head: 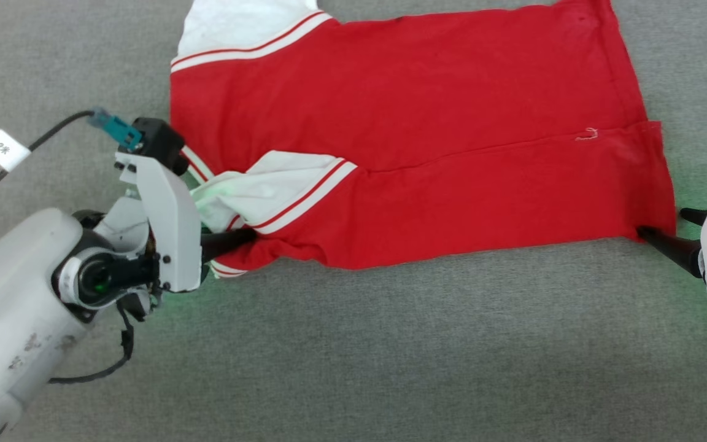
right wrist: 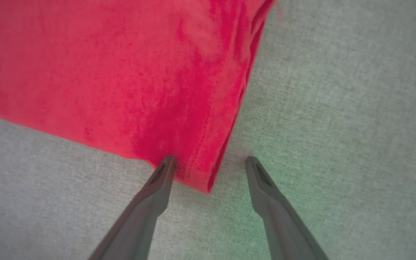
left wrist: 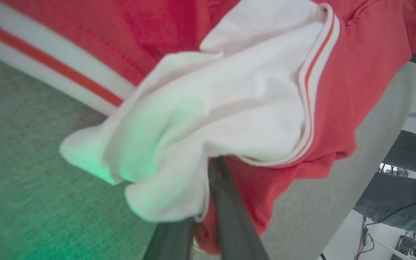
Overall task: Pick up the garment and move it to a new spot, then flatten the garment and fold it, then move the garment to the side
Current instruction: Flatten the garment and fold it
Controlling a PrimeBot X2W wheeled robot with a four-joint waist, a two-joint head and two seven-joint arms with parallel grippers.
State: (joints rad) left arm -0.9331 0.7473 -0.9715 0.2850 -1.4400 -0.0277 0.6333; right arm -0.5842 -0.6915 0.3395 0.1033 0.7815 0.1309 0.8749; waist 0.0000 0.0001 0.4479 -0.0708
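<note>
- The garment [head: 427, 135] lies spread across the grey tabletop [head: 390, 344], its red body mostly flat, with the white panels and thin red-and-white stripes at the end toward my left side
- Its near-left corner is bunched: a white striped panel is folded over onto the red cloth and rumpled up against my left end effector [head: 248, 236]
- My left end effector is closed narrow on that bunched corner; in the left wrist view my two dark fingers [left wrist: 229, 209] meet with white and red cloth caught between them
- My right end effector [head: 663, 224] stands wide at the garment's near-right corner and holds nothing
- In the right wrist view one fingertip [right wrist: 168, 164] sits at the red edge and the other is on bare tabletop just beside it, with the corner between them
- A faint green glow lies on the tabletop near both end effectors
- A black cable [head: 53, 132] with a white tag [head: 3, 149] runs over the tabletop to my left arm, apart from the garment
- Past the tabletop's edge, the left wrist view shows a person's legs [left wrist: 406, 169] in blue jeans
</note>
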